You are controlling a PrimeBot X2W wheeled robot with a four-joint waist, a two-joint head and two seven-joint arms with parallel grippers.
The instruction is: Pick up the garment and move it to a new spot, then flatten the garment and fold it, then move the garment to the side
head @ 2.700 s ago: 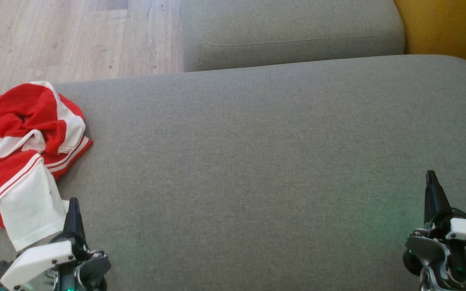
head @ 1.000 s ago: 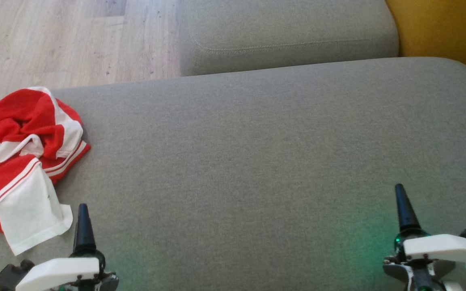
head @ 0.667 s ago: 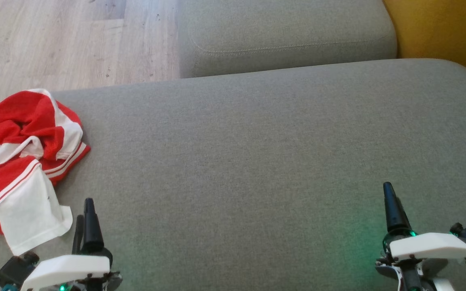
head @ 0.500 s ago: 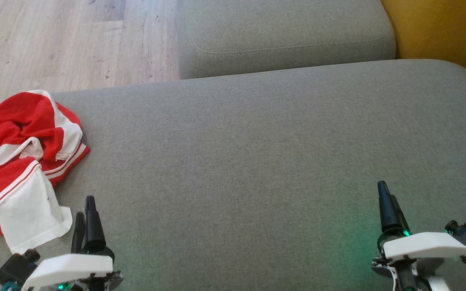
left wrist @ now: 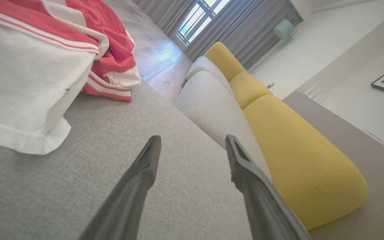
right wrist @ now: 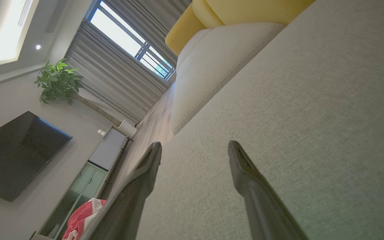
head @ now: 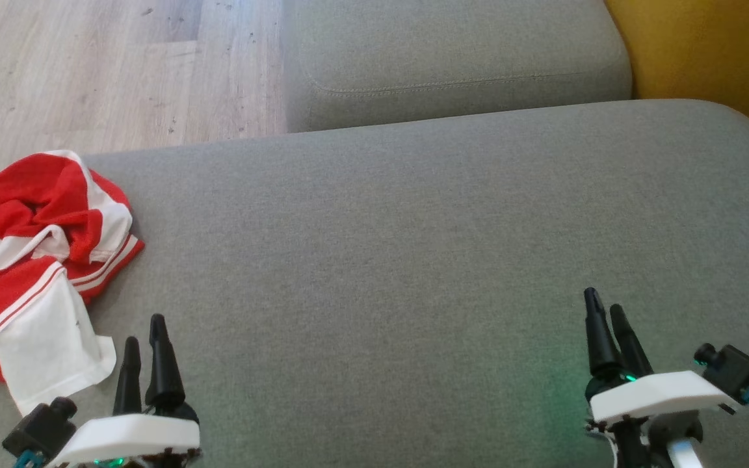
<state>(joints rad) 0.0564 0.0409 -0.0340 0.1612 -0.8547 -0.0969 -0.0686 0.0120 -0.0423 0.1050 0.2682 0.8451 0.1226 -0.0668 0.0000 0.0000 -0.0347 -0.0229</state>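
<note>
Fingers (left wrist: 142, 173) of the left gripper (head: 144, 330) stand wide apart with nothing between them, at the lower left of the head view. The right gripper (head: 602, 300), at the lower right, is spread just as wide and is empty too, over the bare grey seat (head: 413, 260). The garment (head: 36, 214), red with white bands, lies crumpled in a heap at the far left of the frame. It sits at the seat's left edge, with wood floor (head: 88, 65) beyond it. A flat white panel (head: 43, 338) with thin red stripes trails from the heap toward the left gripper. Its hemmed corner lies just beside that gripper without touching it. In the left wrist view the panel sits at the upper left, its hem resting flat on the seat. The right gripper is well apart from the cloth. Judging by the folds, the garment is light and soft. It should sag, bunch and trail when lifted rather than slip or break, and a pinch on one layer may drag the rest behind. The best hold looks like the white panel's hem, at the corner nearest the left gripper, where the cloth lies flattest. A grab into the red heap would likely catch several layers at once. The garment has not been picked up yet.
</note>
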